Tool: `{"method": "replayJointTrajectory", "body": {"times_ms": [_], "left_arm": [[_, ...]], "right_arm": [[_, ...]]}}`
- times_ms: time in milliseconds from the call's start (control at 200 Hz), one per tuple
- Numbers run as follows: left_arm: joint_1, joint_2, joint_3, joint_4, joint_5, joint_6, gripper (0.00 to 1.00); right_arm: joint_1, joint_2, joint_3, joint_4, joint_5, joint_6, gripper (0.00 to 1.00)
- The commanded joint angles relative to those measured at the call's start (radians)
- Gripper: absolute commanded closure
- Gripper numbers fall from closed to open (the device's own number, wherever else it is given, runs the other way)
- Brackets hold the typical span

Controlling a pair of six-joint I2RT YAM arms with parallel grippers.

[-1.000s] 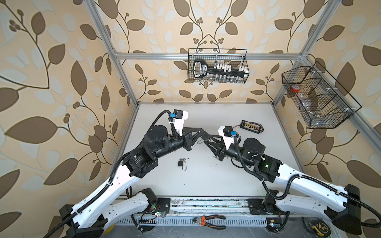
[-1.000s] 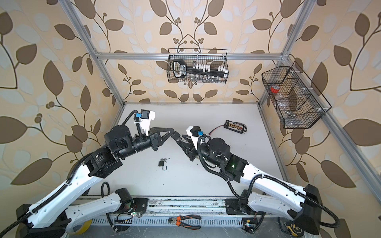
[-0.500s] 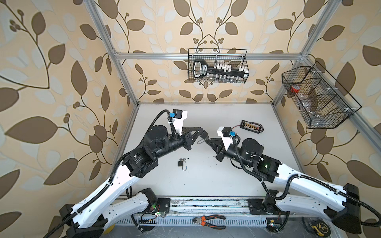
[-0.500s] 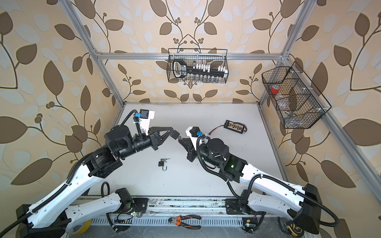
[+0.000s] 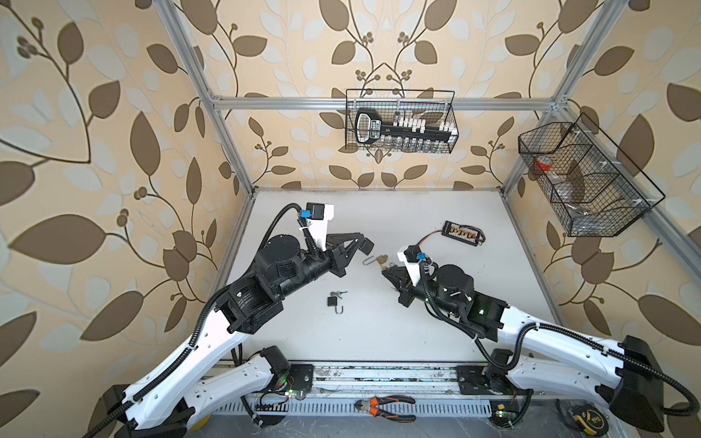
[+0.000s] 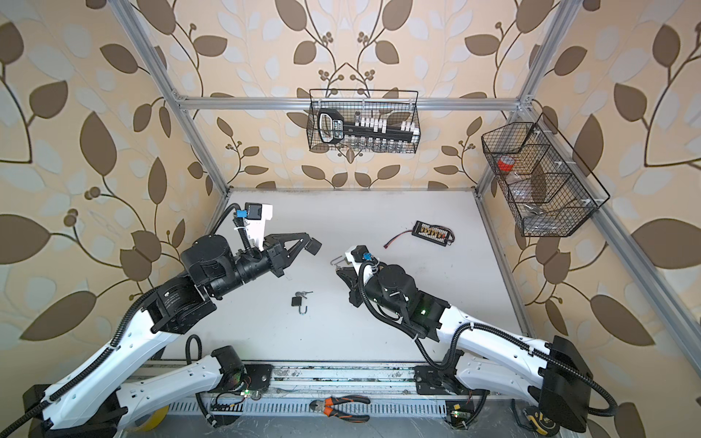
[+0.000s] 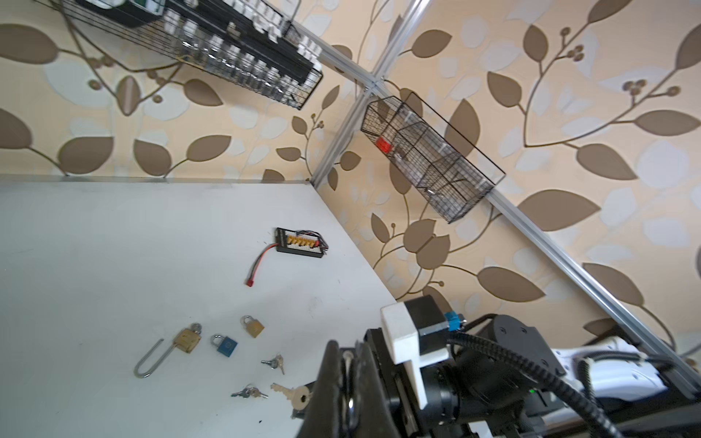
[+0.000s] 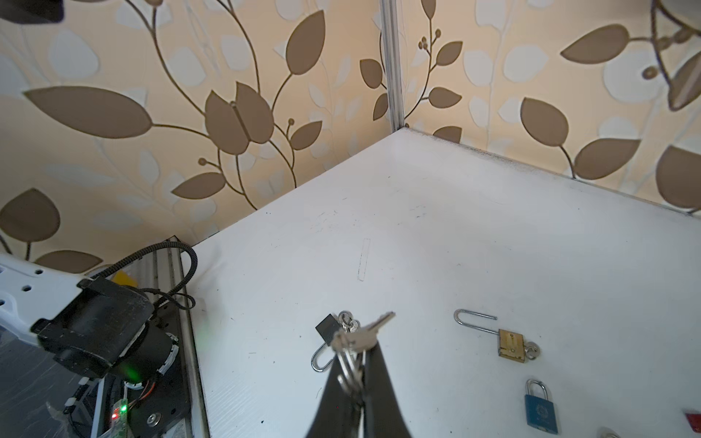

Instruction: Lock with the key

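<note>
My right gripper (image 8: 356, 349) is shut on a silver key (image 8: 365, 329) with its rings, and the blade sticks out past the fingertips. The same key (image 7: 296, 394) shows beside my left gripper's dark fingers (image 7: 329, 379). In both top views the right gripper (image 5: 385, 269) (image 6: 338, 270) hovers mid-table. The left gripper (image 5: 367, 247) (image 6: 315, 245) faces it a short gap away, shut, with a dark padlock held at its fingertips. A brass padlock (image 8: 510, 343) (image 5: 381, 259) with a long open shackle lies below them. A black padlock (image 5: 333, 301) (image 8: 327, 328) lies nearer the front, shackle open.
A blue padlock (image 7: 227, 346), a small brass padlock (image 7: 252, 326) and two key bunches (image 7: 273, 363) (image 7: 248, 393) lie near the right gripper. A connector board (image 5: 462, 232) with a red wire lies farther back. Wire baskets (image 5: 398, 121) (image 5: 584, 178) hang on the walls. Pliers (image 5: 385, 407) lie on the front rail.
A second ago the two grippers' tips met at mid-table with the right one partly open. The right gripper has shut on the key, and the grippers have drawn apart.
</note>
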Motion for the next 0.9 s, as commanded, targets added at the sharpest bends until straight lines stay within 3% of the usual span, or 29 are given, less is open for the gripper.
{"method": "replayJointTrajectory", "body": {"times_ms": [0, 145, 505, 895], "left_arm": [[0.009, -0.008, 0.029, -0.108, -0.164, 0.022, 1.0], [0.043, -0.011, -0.012, -0.196, -0.231, -0.009, 1.0], [0.269, -0.002, -0.148, -0.252, -0.056, -0.137, 1.0], [0.319, -0.025, -0.178, -0.262, -0.004, -0.137, 1.0]], "right_arm": [[-0.028, 0.051, -0.005, -0.069, -0.034, 0.022, 1.0], [-0.063, 0.15, -0.006, -0.11, -0.06, 0.062, 1.0], [-0.076, 0.464, 0.126, -0.161, -0.085, 0.062, 1.0], [-0.085, 0.668, 0.232, -0.2, -0.078, 0.038, 1.0]]}}
